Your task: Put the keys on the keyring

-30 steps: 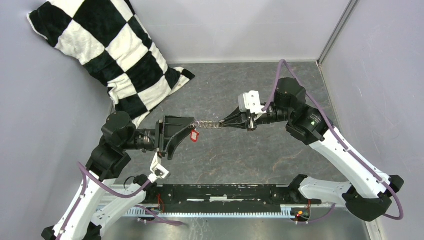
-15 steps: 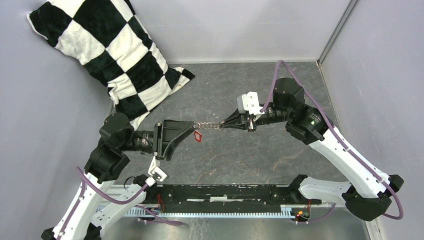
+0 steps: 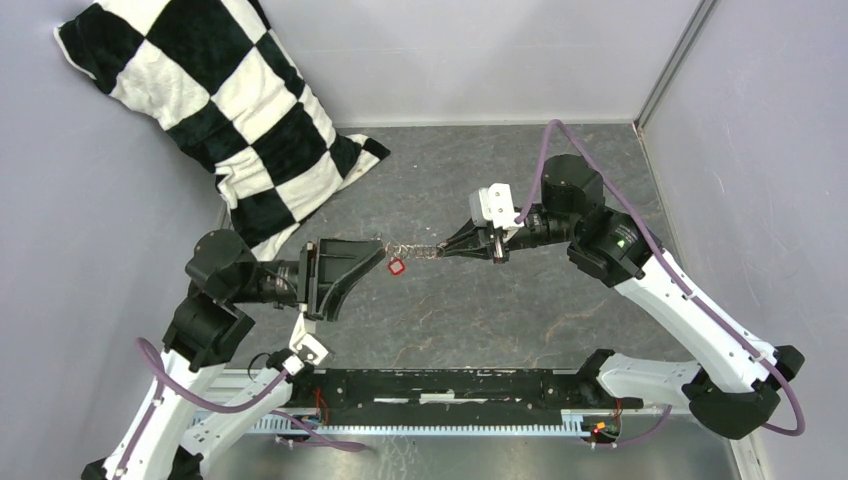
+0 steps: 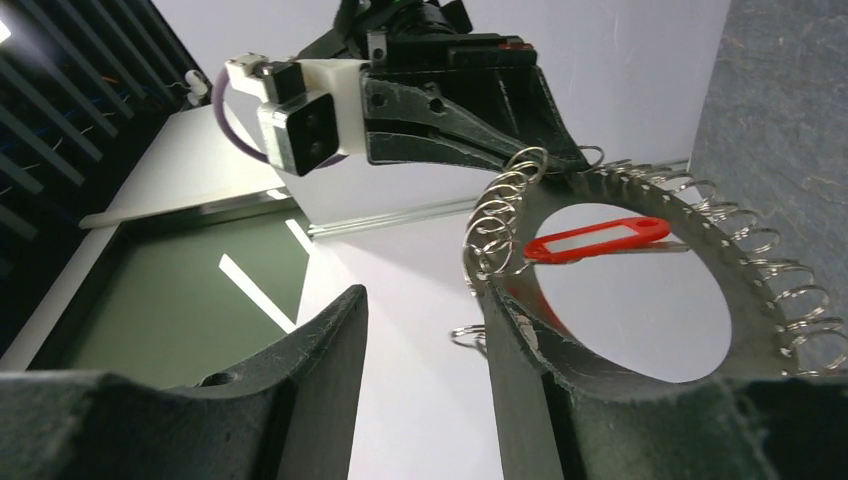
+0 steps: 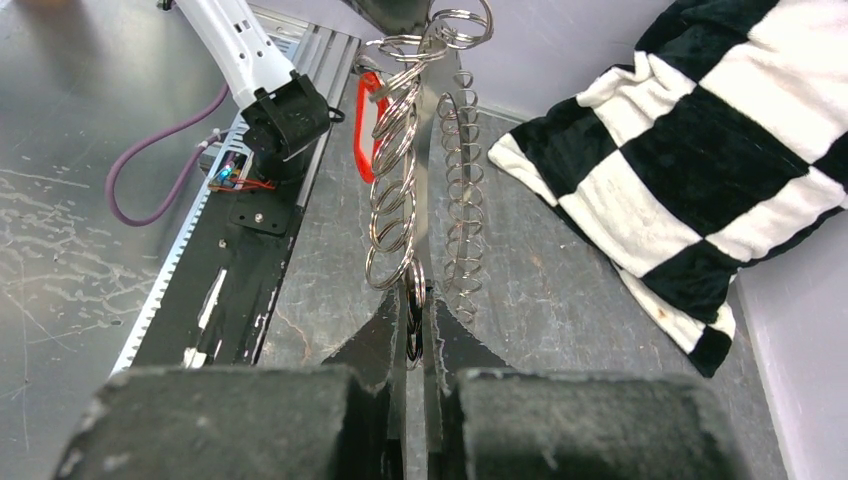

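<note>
The keyring point(image 3: 415, 250) hangs edge-on in the air between my two grippers. It is a dark flat ring point(image 4: 745, 290) with a hollow centre, fringed with small silvery split rings. My right gripper point(image 3: 447, 252) point(image 5: 416, 300) is shut on its rim, as the left wrist view also shows. The red-tagged key point(image 3: 396, 266) point(image 4: 597, 238) point(image 5: 367, 125) dangles at the ring's left end, and I cannot tell how it is attached. My left gripper point(image 3: 379, 254) point(image 4: 425, 300) is open at that end. Its right finger point(image 4: 525, 370) lies against the ring, and only a small split ring pokes into the gap.
A black-and-white checkered pillow point(image 3: 220, 110) point(image 5: 700, 150) leans in the back left corner. Grey walls close the table on the left, back and right. The arms' black mounting rail point(image 3: 430, 385) runs along the near edge.
My left gripper's jaws have narrowed and the arm has drawn slightly left. The right gripper and the keyring stayed about where they were, and the red tag swung slightly.
</note>
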`<state>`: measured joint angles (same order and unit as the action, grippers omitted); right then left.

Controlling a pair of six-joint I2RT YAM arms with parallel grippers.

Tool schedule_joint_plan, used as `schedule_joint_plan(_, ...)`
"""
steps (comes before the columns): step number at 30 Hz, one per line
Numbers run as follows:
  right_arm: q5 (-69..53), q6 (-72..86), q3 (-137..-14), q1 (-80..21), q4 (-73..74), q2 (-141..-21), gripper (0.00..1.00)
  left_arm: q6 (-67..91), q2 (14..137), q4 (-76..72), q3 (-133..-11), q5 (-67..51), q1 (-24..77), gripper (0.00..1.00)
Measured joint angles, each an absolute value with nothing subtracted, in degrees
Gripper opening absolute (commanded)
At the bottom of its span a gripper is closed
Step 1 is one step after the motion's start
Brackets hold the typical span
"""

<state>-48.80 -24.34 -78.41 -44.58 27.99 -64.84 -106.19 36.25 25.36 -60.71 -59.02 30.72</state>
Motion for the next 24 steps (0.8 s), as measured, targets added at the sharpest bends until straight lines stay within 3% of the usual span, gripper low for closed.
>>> schedule_joint_plan(15, -48.9, -23.9, -78.4, -44.6, 27.5, -64.8, 0.01, -95.9, 32.2, 19.1, -59.5, -57.3, 30.7, 0.5)
schedule_joint_plan(24, -49.6, -21.7, -78.4, -44.6, 25.8, -64.8, 0.01, -107.5, 32.2, 27.1, -58.7, -59.1, 30.7, 0.4)
